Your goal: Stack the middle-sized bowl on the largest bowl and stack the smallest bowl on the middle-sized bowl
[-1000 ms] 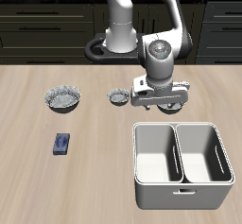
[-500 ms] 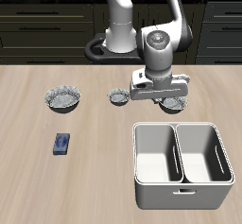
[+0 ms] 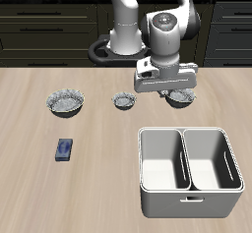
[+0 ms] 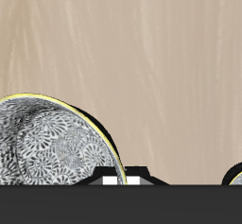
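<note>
The middle-sized bowl (image 3: 181,99) hangs just above the table, held by its rim, and in the wrist view this grey patterned bowl (image 4: 52,147) fills much of the frame. My gripper (image 3: 168,92) is shut on that rim, with the fingertips barely showing in the wrist view (image 4: 125,178). The smallest bowl (image 3: 123,101) sits on the table right beside it, and only its edge (image 4: 235,177) shows in the wrist view. The largest bowl (image 3: 65,102), grey patterned inside, stands farther off along the same row.
A white two-compartment bin (image 3: 189,193) stands nearer the table's front edge, in front of the gripper. A small blue block (image 3: 65,149) lies in front of the largest bowl. A dark round object (image 3: 100,48) sits at the back by the robot's base.
The gripper has risen from table level, and the middle-sized bowl has come up with it.
</note>
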{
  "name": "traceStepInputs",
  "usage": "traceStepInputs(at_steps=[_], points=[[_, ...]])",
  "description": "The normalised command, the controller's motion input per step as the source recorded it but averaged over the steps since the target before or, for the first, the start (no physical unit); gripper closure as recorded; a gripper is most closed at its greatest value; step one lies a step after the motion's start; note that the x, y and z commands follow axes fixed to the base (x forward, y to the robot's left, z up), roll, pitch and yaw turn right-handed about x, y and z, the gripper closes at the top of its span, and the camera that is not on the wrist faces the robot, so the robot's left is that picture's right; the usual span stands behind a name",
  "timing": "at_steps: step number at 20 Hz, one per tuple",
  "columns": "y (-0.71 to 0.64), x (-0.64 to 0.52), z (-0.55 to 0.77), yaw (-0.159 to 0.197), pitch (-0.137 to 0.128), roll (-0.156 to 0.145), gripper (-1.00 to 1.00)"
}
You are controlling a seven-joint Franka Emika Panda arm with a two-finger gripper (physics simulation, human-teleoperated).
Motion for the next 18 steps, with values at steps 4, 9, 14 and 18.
traceStepInputs(at_steps=[4,9,14,18], points=[[-0.11,-0.05,0.42,0.015,-0.060,-0.001,1.00],[-0.08,0.00,0.22,0.002,-0.004,0.011,1.00],[-0.06,-0.11,0.35,-0.013,-0.063,0.003,1.00],[-0.08,-0.03,0.17,0.015,-0.014,0.002,1.00]])
